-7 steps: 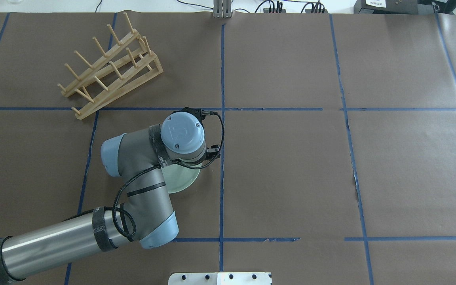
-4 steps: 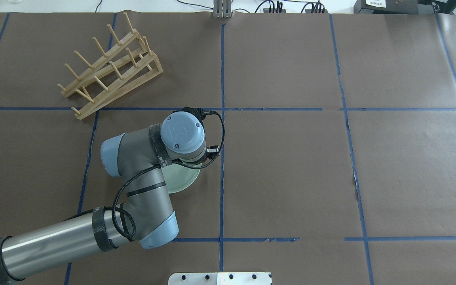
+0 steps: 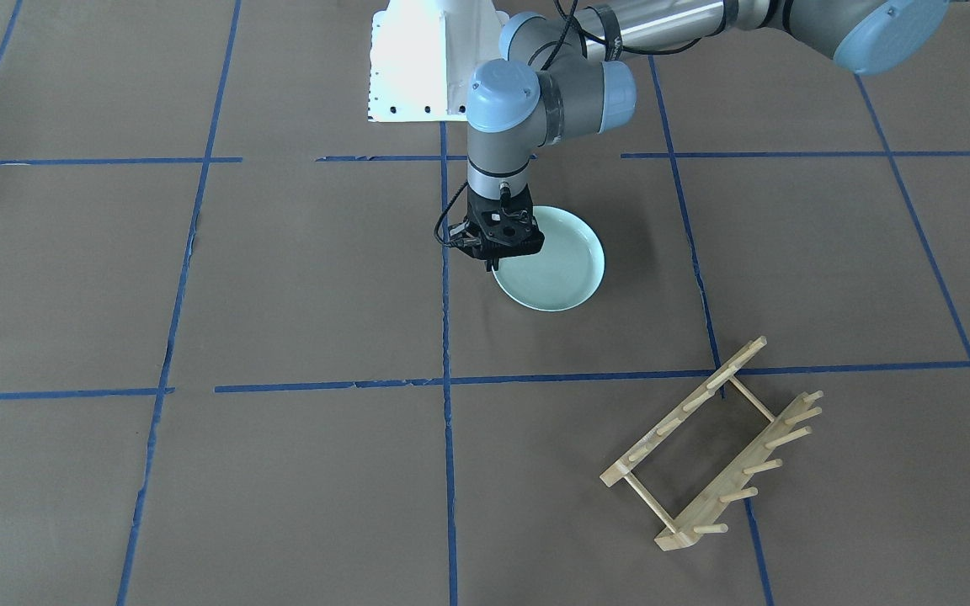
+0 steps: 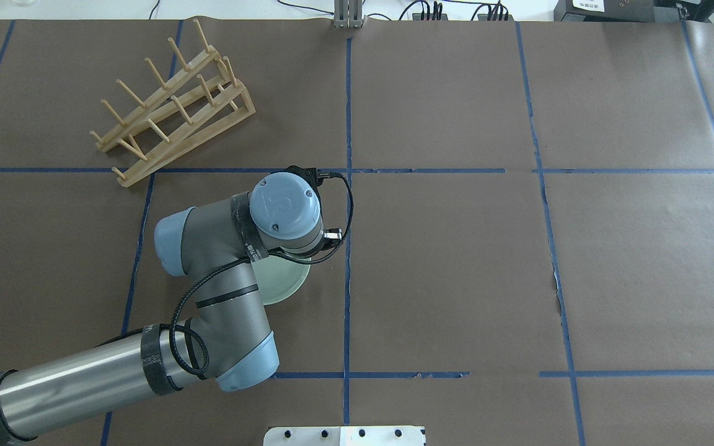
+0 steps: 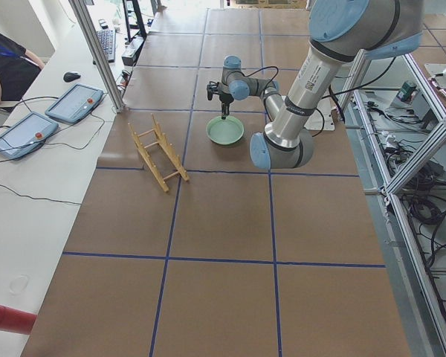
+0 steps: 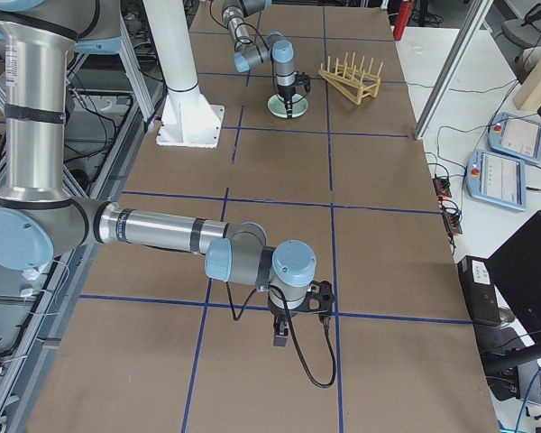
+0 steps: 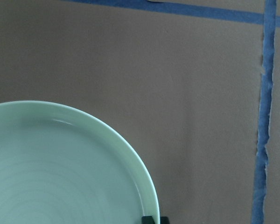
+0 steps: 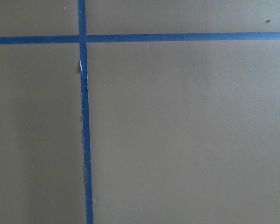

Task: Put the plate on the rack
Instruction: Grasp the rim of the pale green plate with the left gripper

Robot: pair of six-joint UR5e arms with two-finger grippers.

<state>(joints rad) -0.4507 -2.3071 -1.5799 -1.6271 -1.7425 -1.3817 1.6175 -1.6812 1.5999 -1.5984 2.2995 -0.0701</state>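
Observation:
The pale mint-green plate (image 3: 559,263) lies near the table's middle, partly under my left wrist in the overhead view (image 4: 281,284). My left gripper (image 3: 495,264) points straight down at the plate's rim on the side towards the table's centre line. In the left wrist view its dark fingertips (image 7: 150,219) are shut on the rim of the plate (image 7: 60,172). The wooden rack (image 4: 171,105) stands empty at the far left, apart from the plate, and also shows in the front view (image 3: 712,446). My right gripper (image 6: 279,339) hangs over bare table; I cannot tell if it is open or shut.
Brown paper with blue tape lines (image 4: 348,272) covers the table. The white robot base plate (image 4: 344,435) sits at the near edge. Operator tablets (image 5: 74,103) and a red cylinder (image 5: 4,318) lie on the side bench beyond the rack.
My left arm has shifted slightly to the left, and the plate has moved the same way with the gripper. The rack has not moved.

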